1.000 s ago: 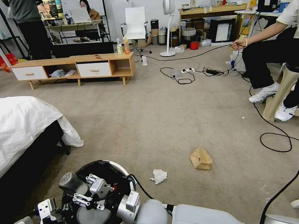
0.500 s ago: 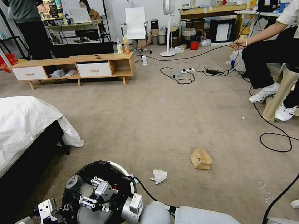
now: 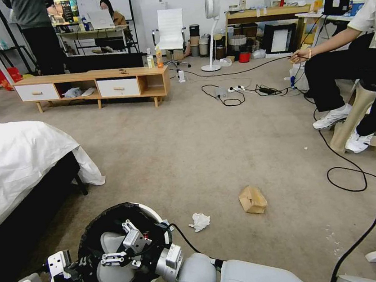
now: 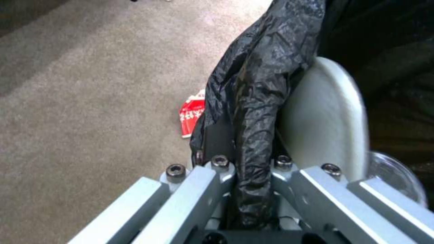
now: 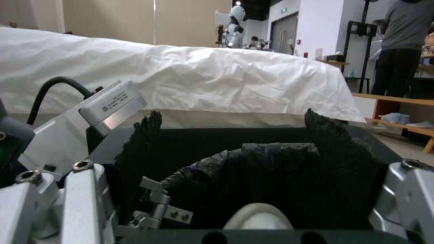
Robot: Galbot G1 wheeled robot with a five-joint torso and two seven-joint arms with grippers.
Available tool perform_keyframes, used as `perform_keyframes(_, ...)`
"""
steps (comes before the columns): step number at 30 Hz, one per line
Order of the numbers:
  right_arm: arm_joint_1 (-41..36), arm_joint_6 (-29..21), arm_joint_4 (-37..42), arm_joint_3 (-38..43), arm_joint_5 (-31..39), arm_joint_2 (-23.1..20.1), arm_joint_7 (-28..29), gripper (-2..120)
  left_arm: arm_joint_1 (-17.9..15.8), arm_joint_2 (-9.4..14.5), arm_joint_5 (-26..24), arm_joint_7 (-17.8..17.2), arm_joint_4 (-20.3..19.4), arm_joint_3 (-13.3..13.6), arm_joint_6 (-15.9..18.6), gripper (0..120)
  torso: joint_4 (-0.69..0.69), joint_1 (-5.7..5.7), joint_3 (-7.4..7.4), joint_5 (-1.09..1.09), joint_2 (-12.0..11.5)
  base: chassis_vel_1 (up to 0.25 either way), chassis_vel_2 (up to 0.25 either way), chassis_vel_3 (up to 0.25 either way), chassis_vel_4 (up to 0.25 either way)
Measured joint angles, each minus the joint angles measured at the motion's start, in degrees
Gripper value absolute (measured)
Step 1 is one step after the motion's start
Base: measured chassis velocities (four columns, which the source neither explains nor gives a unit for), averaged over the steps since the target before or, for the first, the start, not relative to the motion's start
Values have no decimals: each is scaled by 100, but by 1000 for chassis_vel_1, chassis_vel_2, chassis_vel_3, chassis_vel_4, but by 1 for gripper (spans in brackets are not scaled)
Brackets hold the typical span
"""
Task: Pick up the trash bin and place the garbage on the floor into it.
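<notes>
Bin rim [image 3: 148, 210] you clamped in left gripper [image 4: 246, 169], right gripper [image 3: 119, 252] hung jaws apart over its mouth, paper bag [image 3: 252, 199] and tissue [image 3: 200, 221] lay on carpet [image 3: 189, 150].

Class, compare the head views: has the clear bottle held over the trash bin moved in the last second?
Yes. The trash bin has stayed put; the bottle has dropped from above its far-left rim down inside, and the right gripper hangs over the opening, jaws open.

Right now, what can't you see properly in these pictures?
Inside the trash bin: head view, the white round things in it and the right gripper above cover it.
Snack wrapper: left wrist view, partly hidden behind the black liner that the left gripper pinches.
Clear round thing: left wrist view, cut off by the edge; cannot tell what it is.
</notes>
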Motion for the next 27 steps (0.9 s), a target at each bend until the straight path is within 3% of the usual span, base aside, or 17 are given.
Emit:
perform_keyframes(13,-5,45,6,113,-14,-14,-13,77,-22,-28,8,-9,56,12,0,2,0,0,0,0,0,0,0,0,0)
perform_keyframes(27,143,-65,653,715,142,-35,42,76,-30,-62,33,-9,100,11,0,2,0,0,0,0,0,0,0,0,0)
